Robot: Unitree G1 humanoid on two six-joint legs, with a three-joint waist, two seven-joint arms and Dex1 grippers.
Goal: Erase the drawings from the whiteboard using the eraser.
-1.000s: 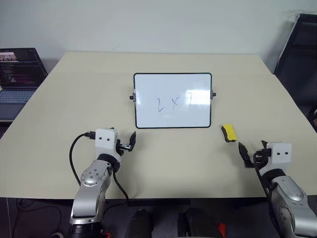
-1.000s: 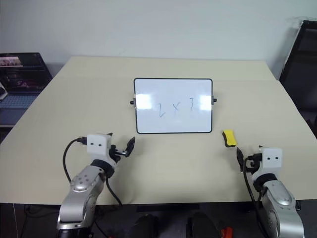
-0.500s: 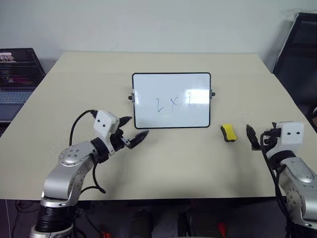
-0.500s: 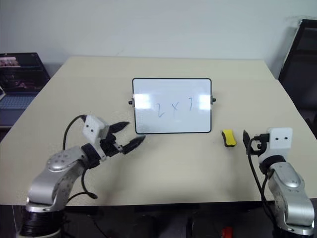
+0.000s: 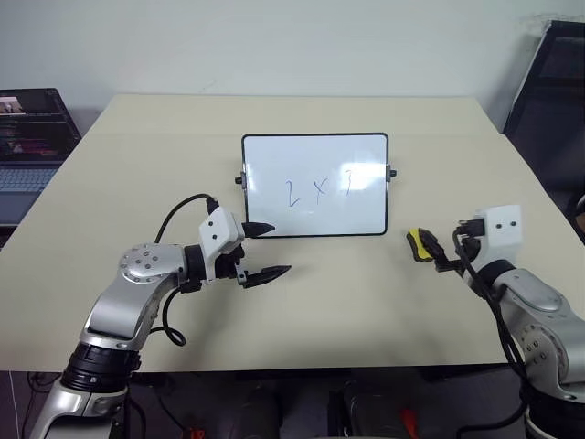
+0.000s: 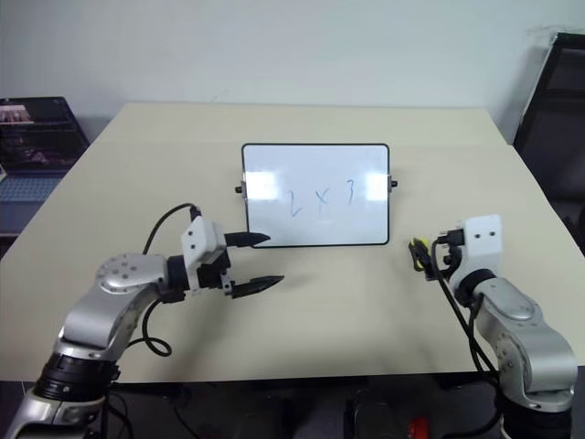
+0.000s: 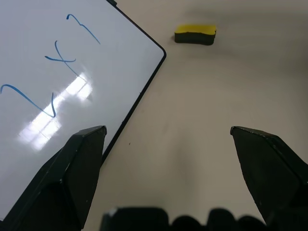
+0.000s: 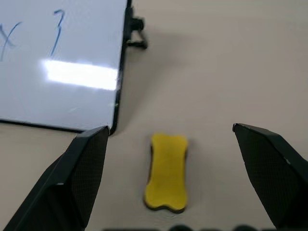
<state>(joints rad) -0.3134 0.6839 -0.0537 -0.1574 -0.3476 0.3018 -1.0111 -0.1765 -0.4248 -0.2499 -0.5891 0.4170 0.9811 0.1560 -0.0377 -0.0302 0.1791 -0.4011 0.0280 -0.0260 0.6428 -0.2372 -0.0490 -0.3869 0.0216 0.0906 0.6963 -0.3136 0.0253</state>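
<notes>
The whiteboard (image 5: 274,165) stands at the table's middle, with the drawings (image 5: 318,190) in thin blue strokes on it. The eraser (image 8: 167,173), a yellow block with a dark underside, rests on the table just right of the board's near right corner. My right gripper (image 5: 445,254) hovers open right beside the eraser, which lies centred between its fingers in the right wrist view. My left gripper (image 5: 279,249) is open and empty, pointing right along the board's near edge; its wrist view takes in the board's corner (image 7: 154,48) and the eraser (image 7: 195,34).
A laptop (image 5: 32,137) sits off the table's left side. A dark rack (image 5: 548,82) stands past the right edge. The table (image 5: 347,302) is bare tan surface in front of the board.
My left gripper swung up and to the right, toward the board's near left corner, and its fingers stayed open. My right gripper rose and moved left up to the eraser.
</notes>
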